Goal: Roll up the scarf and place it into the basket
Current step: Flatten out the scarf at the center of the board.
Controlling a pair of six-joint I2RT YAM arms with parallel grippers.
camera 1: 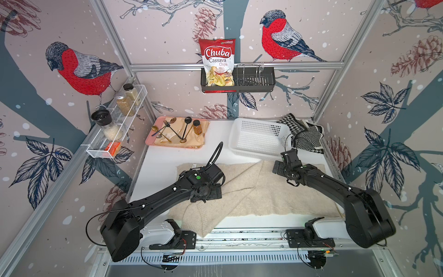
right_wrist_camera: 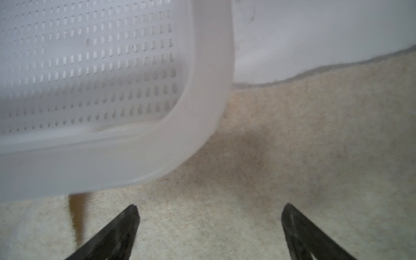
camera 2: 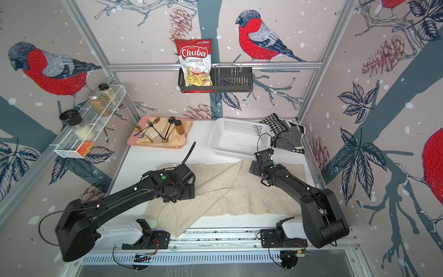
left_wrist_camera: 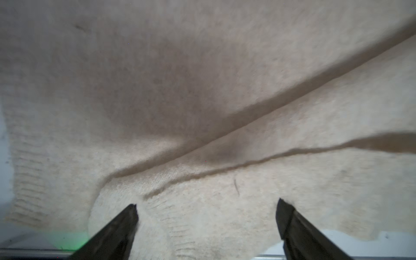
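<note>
- In both top views the cream scarf [camera 1: 263,191] lies spread on the white table [camera 1: 191,156], on the near side of the basket [camera 1: 259,139] and outside it.
- The scarf is unrolled. One diagonal fold crosses its middle, and one corner hangs over the table's front edge. Its far edge reaches the basket's near rim.
- The left arm [camera 1: 167,194] reaches over the scarf end that lies farther from the basket. The right arm [camera 1: 323,182] ends close to the basket's near right corner.
- A pink tray [camera 1: 149,140] carrying cutlery sits to the left of the basket, apart from it. A black-and-white patterned cloth [camera 1: 304,136] lies just beside the basket's right side.
- Left wrist view: the left tool [left_wrist_camera: 207,209] has its jaws spread wide with nothing between them. It points at creased scarf fabric. It is not in contact with the fabric.
- Right wrist view: the right tool [right_wrist_camera: 209,211] has its jaws spread wide and grips nothing. It is above flat scarf fabric, with the basket's rounded corner directly ahead, overlapping the scarf.
</note>
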